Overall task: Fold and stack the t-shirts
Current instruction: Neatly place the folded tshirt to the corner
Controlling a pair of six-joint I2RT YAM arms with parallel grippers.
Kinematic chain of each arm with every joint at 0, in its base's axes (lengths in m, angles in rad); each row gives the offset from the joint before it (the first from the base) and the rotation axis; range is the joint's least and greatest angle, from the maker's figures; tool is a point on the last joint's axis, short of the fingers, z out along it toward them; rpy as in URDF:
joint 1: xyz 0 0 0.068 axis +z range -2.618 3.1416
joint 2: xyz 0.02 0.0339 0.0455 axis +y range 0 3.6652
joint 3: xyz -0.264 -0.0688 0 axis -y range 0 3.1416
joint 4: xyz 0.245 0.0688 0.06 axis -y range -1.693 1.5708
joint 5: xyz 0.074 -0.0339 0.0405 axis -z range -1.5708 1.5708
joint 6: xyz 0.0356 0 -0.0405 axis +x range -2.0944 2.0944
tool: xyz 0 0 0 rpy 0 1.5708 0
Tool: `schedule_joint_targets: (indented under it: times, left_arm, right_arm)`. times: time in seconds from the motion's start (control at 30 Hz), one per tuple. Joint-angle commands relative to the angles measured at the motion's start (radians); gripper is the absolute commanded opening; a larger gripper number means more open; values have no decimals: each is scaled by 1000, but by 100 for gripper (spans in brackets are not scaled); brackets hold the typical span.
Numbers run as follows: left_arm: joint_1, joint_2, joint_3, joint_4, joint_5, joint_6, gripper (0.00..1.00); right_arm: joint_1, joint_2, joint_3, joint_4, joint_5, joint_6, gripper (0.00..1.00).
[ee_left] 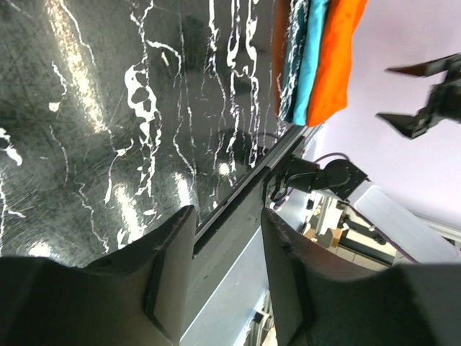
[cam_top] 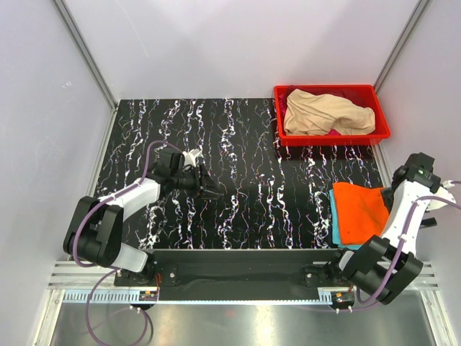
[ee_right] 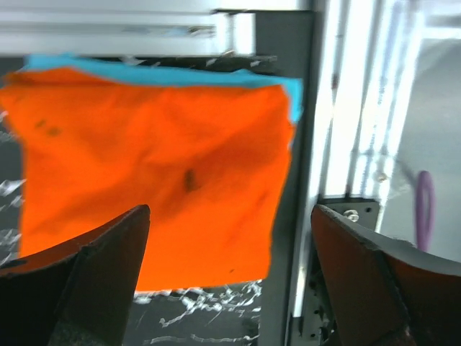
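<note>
left claw part open, right claw gaping wide, both gripping nothing: left gripper (ee_left: 229, 216) over the black, white-veined table (cam_top: 252, 158), right gripper (ee_right: 230, 216) above the folded orange t-shirt (cam_top: 360, 210) (stacked on the light blue t-shirt (cam_top: 336, 231)); beige t-shirt (cam_top: 328, 114) in the red bin (cam_top: 382, 131), white walls (cam_top: 216, 43) around.

On my feed I see a black table (cam_top: 238, 173) veined with white marbling. A red plastic bin (cam_top: 328, 138) stands on the table's far right corner, its long side parallel to the table's back edge. White wall panels (cam_top: 238, 43) close in the table at the back and on both sides, joined by slanting aluminium posts (cam_top: 85, 54) that rise from its far corners. A slotted metal rail (cam_top: 245, 285) runs along the table's near edge.
</note>
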Motion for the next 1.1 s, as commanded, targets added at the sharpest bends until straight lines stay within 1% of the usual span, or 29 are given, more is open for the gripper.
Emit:
schedule_joint_targets:
  times: [0.0, 0.03, 0.1, 0.13, 0.17, 0.2, 0.23, 0.27, 0.33, 0.37, 0.43, 0.47, 0.53, 0.6, 0.67, 0.7, 0.83, 0.93, 1.07]
  left_arm:
    - [5, -21, 61, -34, 3, 70, 43]
    - [3, -26, 63, -33, 1, 73, 42]
    - [2, -31, 55, -30, -5, 73, 40]
    - [2, -29, 52, -30, -3, 71, 39]
    - [0, -31, 45, -27, 0, 67, 38]
    - [0, -34, 42, -28, 1, 62, 38]
    - [-1, -35, 40, -28, 1, 58, 38]
    - [-2, -38, 38, -30, 7, 50, 38]
    - [-2, -54, 38, -42, 3, 50, 37]
    - [-2, -58, 42, -53, 0, 51, 37]
    - [-2, -67, 49, -63, -5, 53, 37]
    - [-2, -69, 48, -70, -6, 48, 37]
    - [-2, -77, 46, -71, -7, 45, 37]
    - [-2, -86, 45, -73, -3, 44, 37]
    - [-2, -86, 45, -82, -6, 44, 37]
    - [-2, -87, 43, -82, -5, 41, 37]
    - [-2, -86, 35, -73, -5, 28, 37]
    - [-2, -89, 34, -80, 0, 24, 37]
    - [-2, -104, 34, -99, -13, 28, 37]
  right_arm:
    - [63, -16, 22, 54, -107, -34, 100]
    - [138, -14, 20, 78, -102, -45, 100]
    - [190, -5, 11, 95, -86, -25, 100]
    - [197, -5, 0, 88, -95, 1, 84]
    - [197, -19, -36, 65, -83, 85, 53]
    - [195, -28, -58, 68, -61, 118, 31]
    - [195, -36, -78, 75, -44, 135, 6]
    - [195, -31, -98, 77, 1, 151, 0]
    - [195, 2, -98, 42, 51, 211, 0]
    - [195, 47, -81, 4, 86, 233, 0]
    - [194, 85, -63, 0, 132, 274, 7]
    - [191, 116, -55, 5, 184, 276, 9]
    - [137, 139, -58, 8, 210, 282, 8]
    - [94, 138, -79, 31, 203, 273, 4]
    - [82, 115, -105, 60, 226, 259, 3]
    - [74, 113, -113, 69, 238, 239, 0]
    - [51, 165, -129, 100, 235, 245, 0]
    - [51, 238, -144, 91, 241, 303, 0]
    - [46, 321, -191, 84, 195, 414, 0]
